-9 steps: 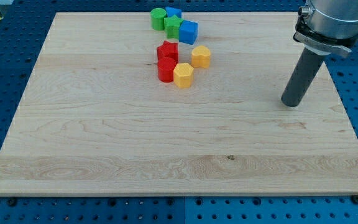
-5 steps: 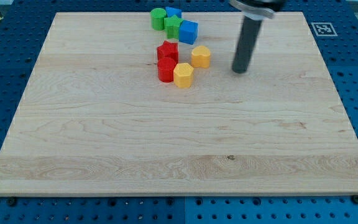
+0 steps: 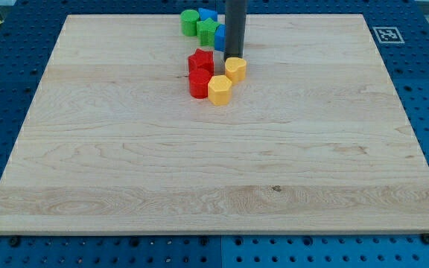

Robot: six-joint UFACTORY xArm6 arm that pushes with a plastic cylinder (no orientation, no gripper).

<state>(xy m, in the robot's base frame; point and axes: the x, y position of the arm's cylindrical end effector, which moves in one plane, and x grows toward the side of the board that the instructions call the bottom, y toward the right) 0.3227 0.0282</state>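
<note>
Resting my tip [image 3: 234,58] against the upper yellow block [image 3: 235,69], just right of the red star block [image 3: 200,60], with the blue cube [image 3: 220,37] partly hidden behind the rod. No pincer fitted, so no jaw state to tell.

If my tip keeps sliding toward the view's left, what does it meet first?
Probably the upper red block. My tip sits at the upper yellow block, seemingly touching it, with the blue block partly hidden behind the rod. Depth is uncertain.
</note>
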